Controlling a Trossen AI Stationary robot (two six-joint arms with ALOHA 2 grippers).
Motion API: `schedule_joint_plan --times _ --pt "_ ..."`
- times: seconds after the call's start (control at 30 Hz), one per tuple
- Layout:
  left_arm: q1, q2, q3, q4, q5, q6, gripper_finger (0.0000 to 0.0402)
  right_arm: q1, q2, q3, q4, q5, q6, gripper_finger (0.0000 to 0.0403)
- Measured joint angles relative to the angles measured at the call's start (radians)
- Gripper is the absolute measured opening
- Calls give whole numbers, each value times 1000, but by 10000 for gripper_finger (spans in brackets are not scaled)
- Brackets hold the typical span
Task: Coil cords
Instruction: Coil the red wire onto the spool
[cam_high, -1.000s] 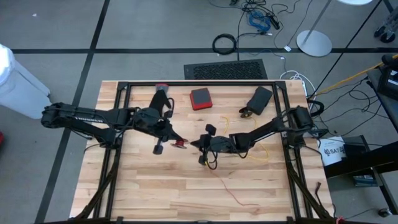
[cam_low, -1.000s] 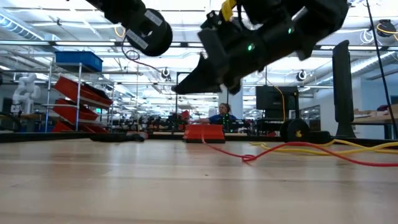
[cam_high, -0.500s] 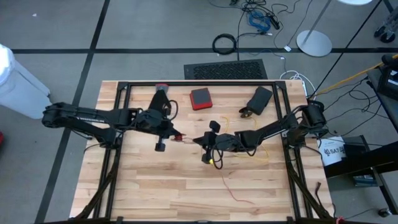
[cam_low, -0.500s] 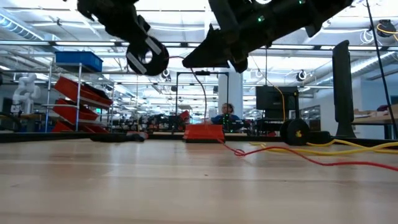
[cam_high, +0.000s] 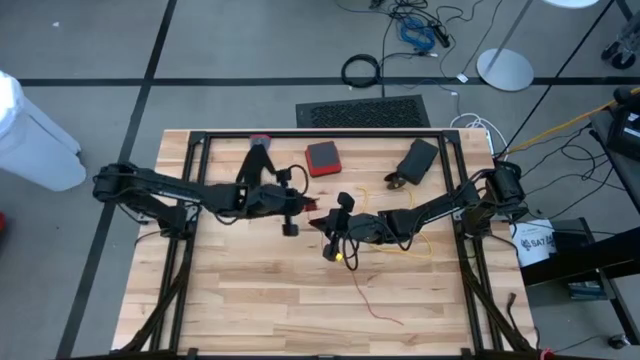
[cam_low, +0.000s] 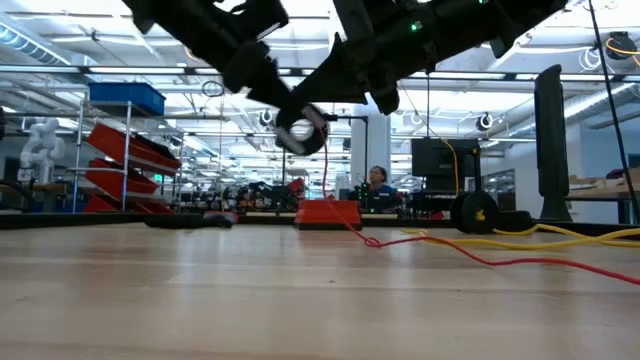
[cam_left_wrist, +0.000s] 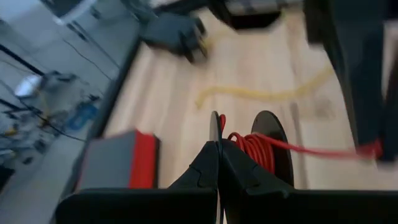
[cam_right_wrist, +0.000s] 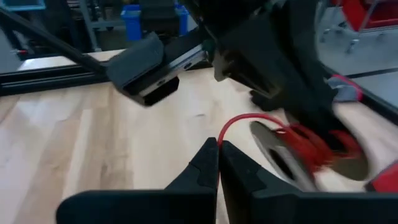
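- While both arms meet over the middle of the wooden surface (cam_high: 250, 300), the left pincer (cam_high: 300, 203) hangs just in front of the flat red box (cam_high: 322, 157), its fingers pressed together.
- Left wrist view: a small black spool (cam_left_wrist: 268, 144) wound with red cord (cam_left_wrist: 252, 151) sits right at the tips of that pincer; whether the tips actually clamp it cannot be told.
- In front of the red box, the right pincer (cam_high: 318, 223) also has its fingers together, with the spool close ahead of it in its wrist view.
- From the spool, the red cord runs down to the surface and trails away from the red box toward the front edge, ending near the front right.
- A yellow cord (cam_high: 418, 247) lies loosely on the surface under the right arm, to the right of the red box.
- A dark block (cam_high: 414, 160) rests to the right of the red box, near the back edge.
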Motion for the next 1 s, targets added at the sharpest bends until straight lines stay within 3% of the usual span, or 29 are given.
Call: schedule_joint_plan --times 0.3,0.6,1.0 --pt "-1 70 0 250 -133 -72 0 2 0 0 37 170 -62 0" --pt "-10 71 0 310 -251 -113 0 48 0 0 53 458 -150 0" --pt "-13 71 0 570 -250 -177 0 43 21 0 159 529 -262 0"
